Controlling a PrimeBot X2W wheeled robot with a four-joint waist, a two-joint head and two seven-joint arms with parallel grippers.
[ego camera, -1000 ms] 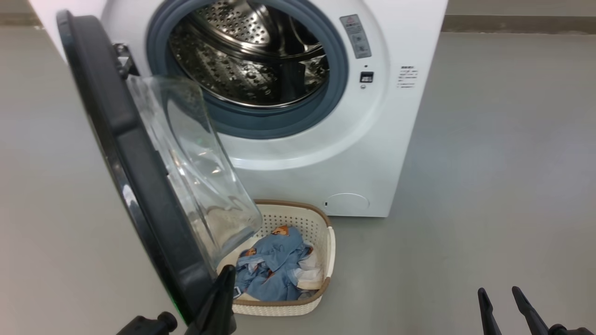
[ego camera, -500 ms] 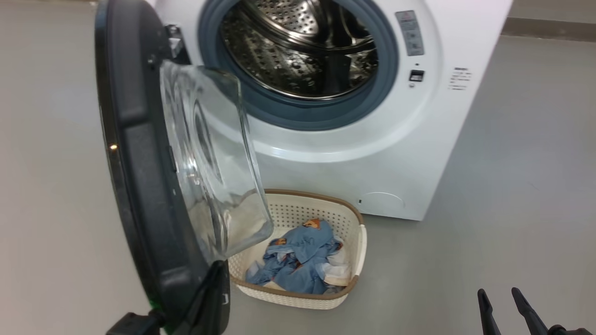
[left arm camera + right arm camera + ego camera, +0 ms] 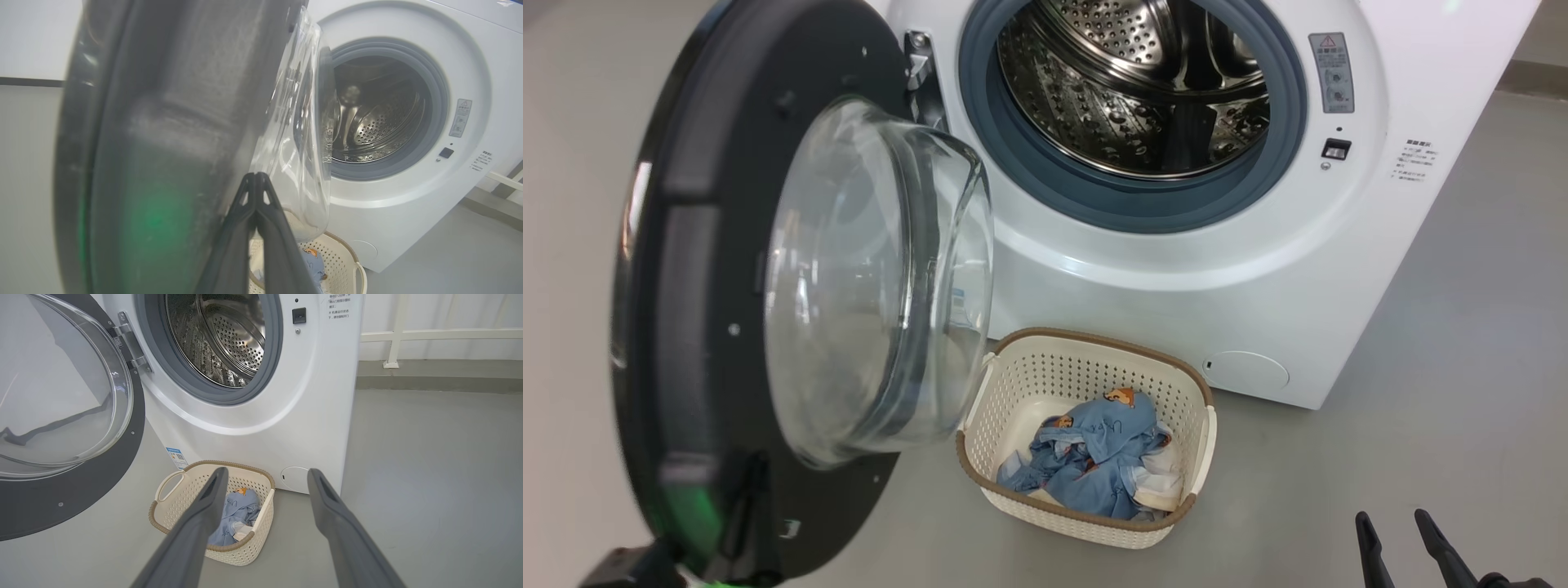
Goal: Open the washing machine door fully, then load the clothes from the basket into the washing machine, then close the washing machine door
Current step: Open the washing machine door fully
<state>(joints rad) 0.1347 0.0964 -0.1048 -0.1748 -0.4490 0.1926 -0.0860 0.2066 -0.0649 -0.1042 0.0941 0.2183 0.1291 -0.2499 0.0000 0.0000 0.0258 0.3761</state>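
- The washing machine door (image 3: 686, 204) stands wide open, hinged at the left of the washing machine (image 3: 1176, 310); the opening step looks almost finished.
- Your left gripper (image 3: 255, 179), fingers (image 3: 273, 245) pressed together, lies against its inner rim.
- Your right gripper (image 3: 266, 471), fingers (image 3: 196, 526) wide, must next reach the clothes (image 3: 1094, 465) in the basket (image 3: 1086, 523).

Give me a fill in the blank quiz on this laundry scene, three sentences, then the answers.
1. The large round black-rimmed glass washing machine door stands ___.
2. The cream perforated plastic basket holding the light blue printed clothes has a rim coloured ___.
3. The right claw is open, while the left claw is ___.
Missing words: open, brown, shut.
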